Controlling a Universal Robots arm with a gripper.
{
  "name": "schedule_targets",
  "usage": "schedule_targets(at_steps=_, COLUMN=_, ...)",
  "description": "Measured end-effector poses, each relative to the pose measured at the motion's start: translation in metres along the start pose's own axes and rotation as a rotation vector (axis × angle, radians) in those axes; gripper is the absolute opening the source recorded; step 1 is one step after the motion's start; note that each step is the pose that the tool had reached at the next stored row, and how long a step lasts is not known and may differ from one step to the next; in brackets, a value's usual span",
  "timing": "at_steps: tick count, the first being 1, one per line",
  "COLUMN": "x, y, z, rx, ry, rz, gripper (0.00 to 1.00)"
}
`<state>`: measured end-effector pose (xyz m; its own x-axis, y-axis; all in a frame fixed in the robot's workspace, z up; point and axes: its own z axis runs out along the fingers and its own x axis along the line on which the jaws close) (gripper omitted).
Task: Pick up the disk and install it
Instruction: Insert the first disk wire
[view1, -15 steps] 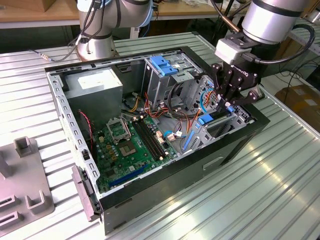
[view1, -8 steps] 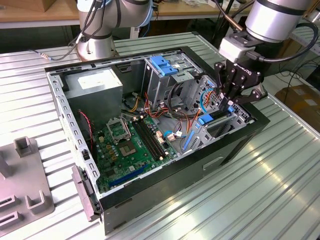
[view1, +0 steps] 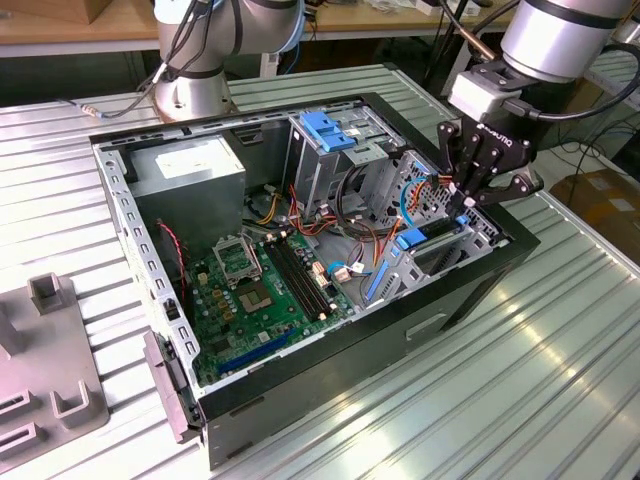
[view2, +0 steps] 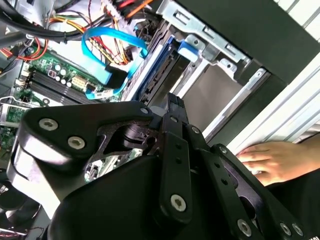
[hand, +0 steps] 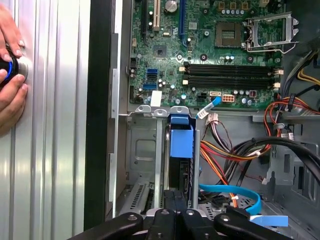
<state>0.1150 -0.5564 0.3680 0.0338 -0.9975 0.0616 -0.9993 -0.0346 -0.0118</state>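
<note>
Ribbed table (view1: 560, 380); disk (hand: 180, 150) in bay (hand: 142, 150) beneath closed jaws; power-supply label (view1: 190, 160) unreadable

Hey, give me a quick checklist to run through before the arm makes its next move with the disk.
1. Disk in the bay slot: ok, standing on edge.
2. Gripper lined up over the disk: ok.
3. Hold on the disk: none.
4. Blue cable off the slot: ok, beside it.
5. Person's hand outside the case: ok, on the table.
</note>
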Motion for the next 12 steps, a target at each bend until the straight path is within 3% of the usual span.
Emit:
schedule_targets(at_steps=6, x=-0.0006, y=-0.0125, z=0.0001, rx=0.0000, ry=0.0000, rz=0.000, gripper=0.11)
schedule_targets(at_steps=12, x=-0.0016, y=-0.0143, z=0.0001, rx=0.0000, ry=0.0000, rz=0.000, gripper=0.11)
